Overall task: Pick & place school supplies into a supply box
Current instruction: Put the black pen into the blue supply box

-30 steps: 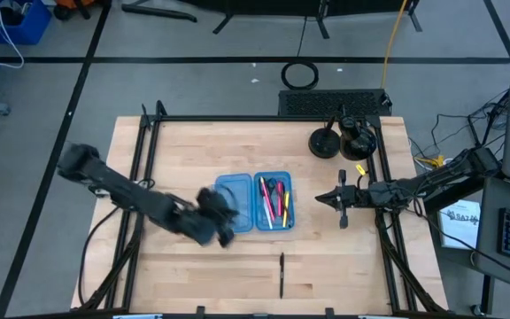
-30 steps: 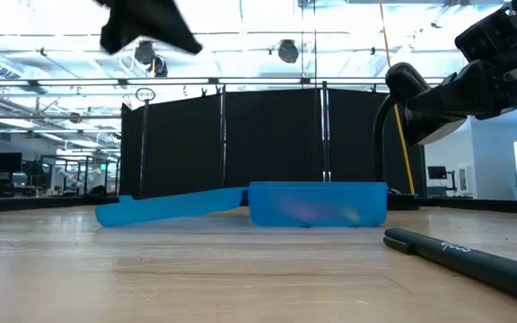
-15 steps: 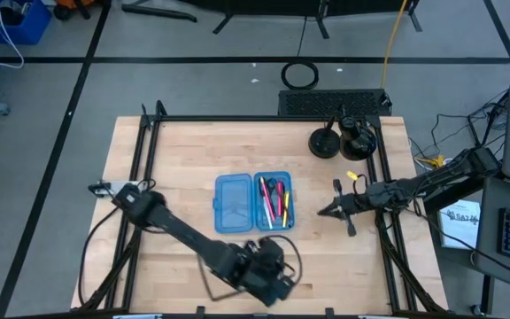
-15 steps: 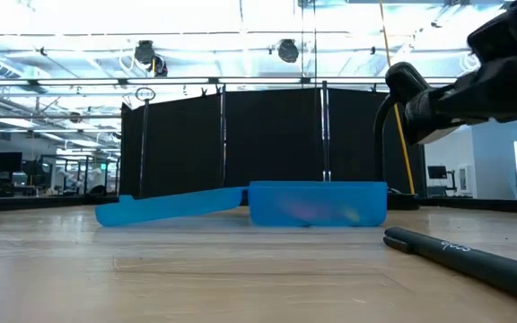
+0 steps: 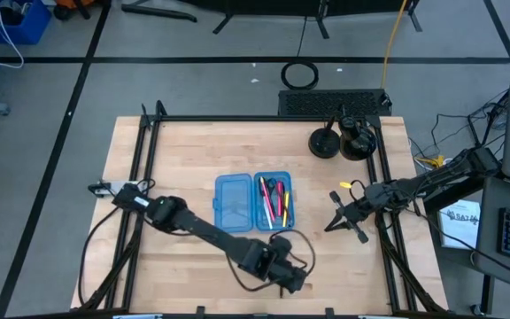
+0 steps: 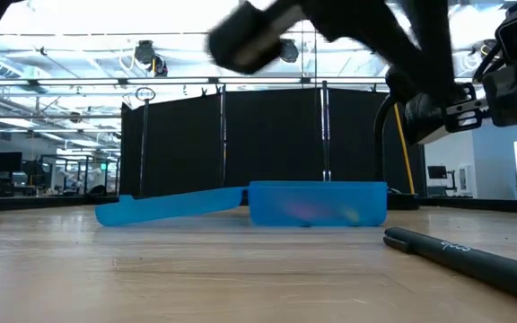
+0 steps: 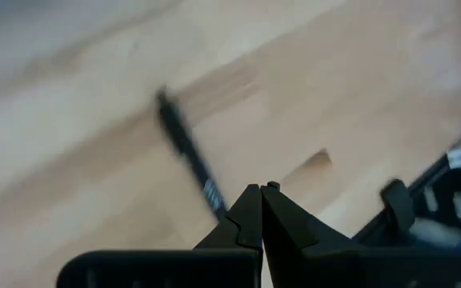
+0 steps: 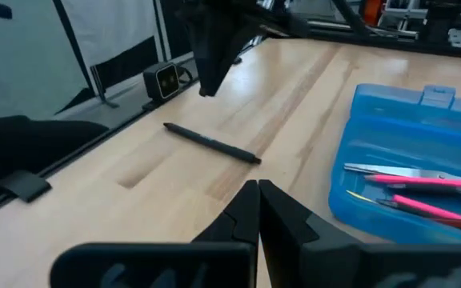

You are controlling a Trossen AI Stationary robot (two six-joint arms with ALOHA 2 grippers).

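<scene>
The supply box (image 5: 255, 202) lies open in the middle of the table, a light-blue case; its empty lid half (image 6: 173, 206) is on the left. The tray half (image 8: 406, 152) holds scissors and pink, red and yellow pens. A black pen (image 8: 212, 144) lies alone on the wood near the near edge, and also shows in the low view (image 6: 465, 256). My left gripper (image 7: 261, 188) is shut and hovers just above this pen (image 7: 186, 156), covering it in the high view (image 5: 283, 273). My right gripper (image 8: 258, 186) is shut and empty, in the air right of the box (image 5: 329, 225).
Two black round stands (image 5: 339, 142) sit at the table's far right corner. Dark frame rails (image 5: 144, 159) run along the left and right edges. Bare wood lies left of the box and along the near edge around the pen.
My left arm swung from beside the box's lid toward the near edge and right, ending over the black pen. My right gripper shifted slightly toward the near edge and turned about. The box and the pen kept still.
</scene>
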